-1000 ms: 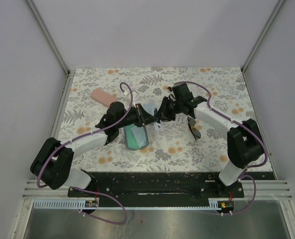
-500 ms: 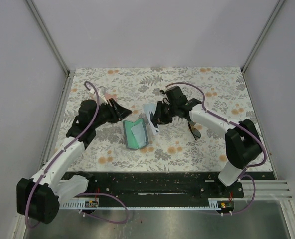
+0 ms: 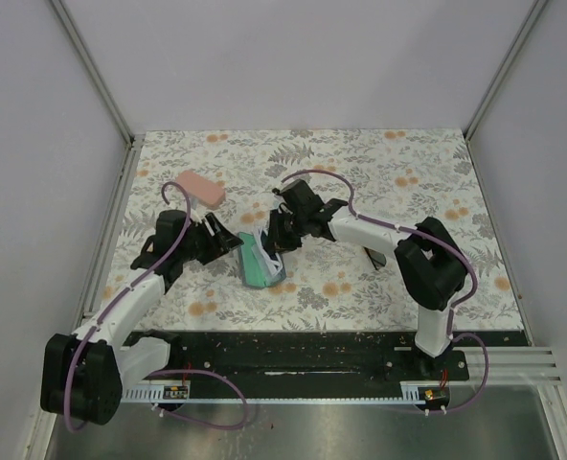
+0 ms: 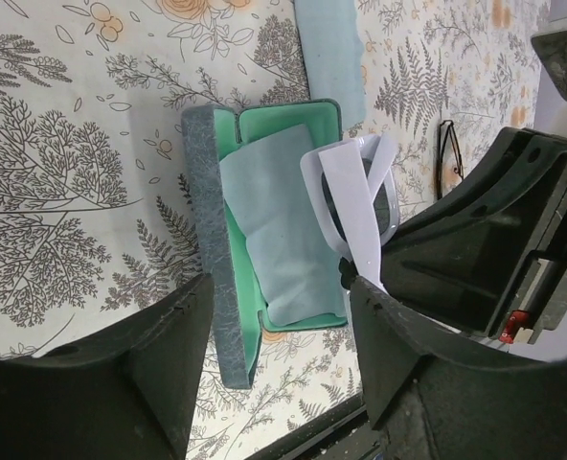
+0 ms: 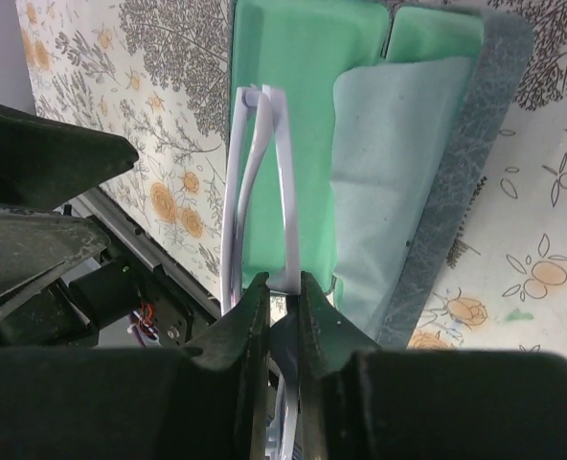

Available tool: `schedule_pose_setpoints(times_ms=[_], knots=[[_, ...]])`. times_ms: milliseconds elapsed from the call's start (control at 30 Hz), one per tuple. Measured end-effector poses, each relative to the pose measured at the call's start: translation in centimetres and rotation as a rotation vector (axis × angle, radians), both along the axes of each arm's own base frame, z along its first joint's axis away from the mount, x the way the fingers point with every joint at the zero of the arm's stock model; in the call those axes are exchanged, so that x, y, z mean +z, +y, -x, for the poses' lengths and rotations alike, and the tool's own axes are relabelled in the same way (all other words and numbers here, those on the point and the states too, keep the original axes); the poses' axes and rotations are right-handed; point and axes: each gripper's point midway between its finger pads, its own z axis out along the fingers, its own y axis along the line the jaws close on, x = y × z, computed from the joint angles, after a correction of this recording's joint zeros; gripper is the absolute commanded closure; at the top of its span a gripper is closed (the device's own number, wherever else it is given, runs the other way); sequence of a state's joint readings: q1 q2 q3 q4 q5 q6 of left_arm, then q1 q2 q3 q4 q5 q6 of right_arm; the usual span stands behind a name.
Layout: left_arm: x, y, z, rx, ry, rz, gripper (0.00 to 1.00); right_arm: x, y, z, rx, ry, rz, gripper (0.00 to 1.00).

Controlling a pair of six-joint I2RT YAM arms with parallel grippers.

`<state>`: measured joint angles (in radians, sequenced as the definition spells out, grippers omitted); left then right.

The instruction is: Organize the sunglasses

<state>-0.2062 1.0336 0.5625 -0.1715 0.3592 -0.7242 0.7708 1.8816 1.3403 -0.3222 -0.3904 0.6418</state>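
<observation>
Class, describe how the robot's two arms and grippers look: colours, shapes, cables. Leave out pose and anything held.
The left arm and right arm have white link shells between bulky black joints, with a thin purple cable looping along each. The left gripper and right gripper are matte black with broad, tapering fingers.

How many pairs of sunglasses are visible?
2. The right gripper holds the pale-framed pair over the open case; the dark pair lies on the table nearby. The shut pink case might hide another.
</observation>
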Motion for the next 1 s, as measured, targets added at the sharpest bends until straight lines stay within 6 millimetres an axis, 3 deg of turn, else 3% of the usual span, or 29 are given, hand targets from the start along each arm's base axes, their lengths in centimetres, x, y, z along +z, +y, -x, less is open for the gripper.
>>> schedule_pose_setpoints(times_ms=[100,367,500,600,800,1000], knots=[[-0.4,0.1,-0.3,0.011,0.011,0.006,0.37,-0.3,0.4,-0.6,-0.016,-0.015,-0.006,0.98],[-4.1,0.2,0.6,0.027,0.115,0.006,0.35,-2.8,0.4,-1.3,-0.043,-0.025,0.027,0.98],[-4.2,0.0,0.3,0.027,0.109,0.014,0.38,-4.6,0.0,-1.0,-0.052,-0.007,0.050,0.97],[-4.1,-0.3,-0.2,0.022,0.095,0.031,0.40,-5.6,-0.3,-0.9,-0.060,0.002,0.064,0.87],[-5.5,-0.8,-0.4,0.017,0.127,0.058,0.52,-5.7,-0.1,-1.3,-0.082,-0.015,0.050,0.68],[-5.0,-2.1,-0.8,-0.021,0.105,0.105,0.64,-6.4,-0.6,-1.5,-0.111,-0.016,0.076,0.65]])
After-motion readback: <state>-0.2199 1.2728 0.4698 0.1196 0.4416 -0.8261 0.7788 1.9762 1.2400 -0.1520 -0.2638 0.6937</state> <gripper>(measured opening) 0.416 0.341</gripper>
